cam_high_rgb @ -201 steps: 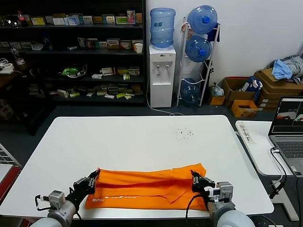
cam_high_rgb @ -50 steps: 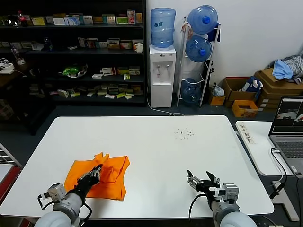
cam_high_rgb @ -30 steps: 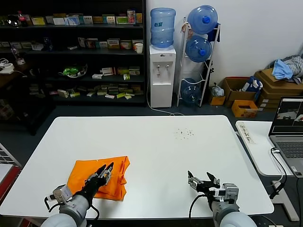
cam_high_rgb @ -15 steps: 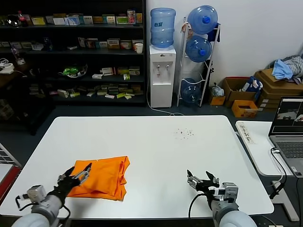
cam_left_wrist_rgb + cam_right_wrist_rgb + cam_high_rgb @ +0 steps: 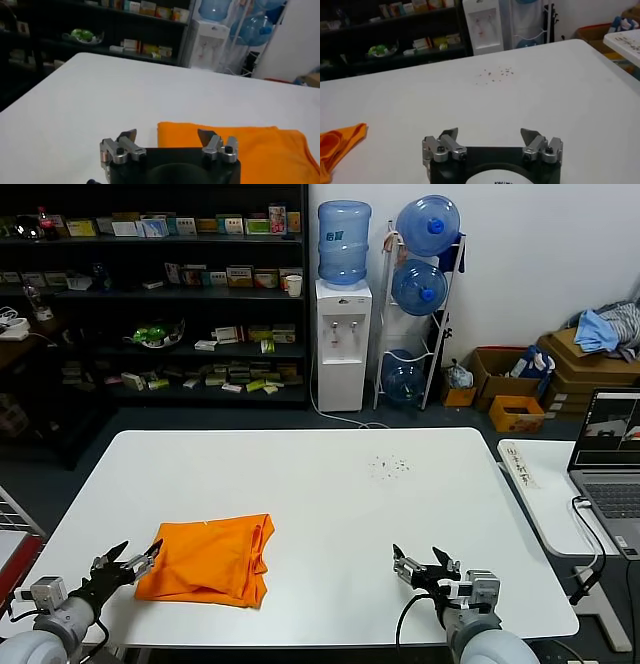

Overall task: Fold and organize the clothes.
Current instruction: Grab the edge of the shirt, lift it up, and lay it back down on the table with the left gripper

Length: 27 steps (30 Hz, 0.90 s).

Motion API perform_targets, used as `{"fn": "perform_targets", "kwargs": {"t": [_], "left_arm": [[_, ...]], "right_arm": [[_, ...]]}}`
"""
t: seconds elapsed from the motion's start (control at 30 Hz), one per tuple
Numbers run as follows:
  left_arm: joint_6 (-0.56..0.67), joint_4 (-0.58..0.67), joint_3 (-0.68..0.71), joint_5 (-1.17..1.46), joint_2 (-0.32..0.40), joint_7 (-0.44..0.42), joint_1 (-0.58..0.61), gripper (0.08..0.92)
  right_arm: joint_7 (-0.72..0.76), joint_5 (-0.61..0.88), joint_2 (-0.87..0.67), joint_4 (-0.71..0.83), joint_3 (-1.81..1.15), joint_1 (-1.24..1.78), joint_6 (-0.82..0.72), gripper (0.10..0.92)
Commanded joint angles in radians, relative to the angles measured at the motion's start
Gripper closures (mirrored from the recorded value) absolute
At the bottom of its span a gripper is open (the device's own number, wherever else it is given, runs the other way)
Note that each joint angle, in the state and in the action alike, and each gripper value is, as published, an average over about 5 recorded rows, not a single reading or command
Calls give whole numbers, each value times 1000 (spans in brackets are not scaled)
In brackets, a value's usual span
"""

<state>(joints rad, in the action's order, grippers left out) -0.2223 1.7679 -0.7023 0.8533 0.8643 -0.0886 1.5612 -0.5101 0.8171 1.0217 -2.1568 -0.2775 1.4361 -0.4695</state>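
Withdrawn from the folded orange T-shirt [image 5: 208, 571], left gripper [image 5: 127, 563] is hovering wide-open; right gripper [image 5: 423, 568] is waiting, also spread.

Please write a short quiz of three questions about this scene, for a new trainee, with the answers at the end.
1. True or false: the left claw grips the shirt.
2. Which claw is nearer the shirt? A) left B) right
3. Fill in: both claws are ____ (open or shut).

Key
1. False: it is open, just off the shirt's edge.
2. A: the right claw waits over bare table, well apart from the shirt.
3. open
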Motion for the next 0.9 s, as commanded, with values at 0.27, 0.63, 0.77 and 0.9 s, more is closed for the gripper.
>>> {"fn": "perform_targets", "kwargs": {"t": [0.27,0.63,0.77,0.9], "left_arm": [[13,-82,56,11,-29,-47,-40,177],[9,-93,71,9,-22,-18,-62,177],[5,-89,79,9,-17,-12,-57,184],[4,-85,88,7,-10,-7,-56,258]], "right_arm": [[-2,0,1,-2,2,2,-1,203],[-2,0,2,-3,-2,7,0,203],[-2,1,1,-4,-4,7,0,203],[-2,2,1,-4,-4,7,0,203]]}}
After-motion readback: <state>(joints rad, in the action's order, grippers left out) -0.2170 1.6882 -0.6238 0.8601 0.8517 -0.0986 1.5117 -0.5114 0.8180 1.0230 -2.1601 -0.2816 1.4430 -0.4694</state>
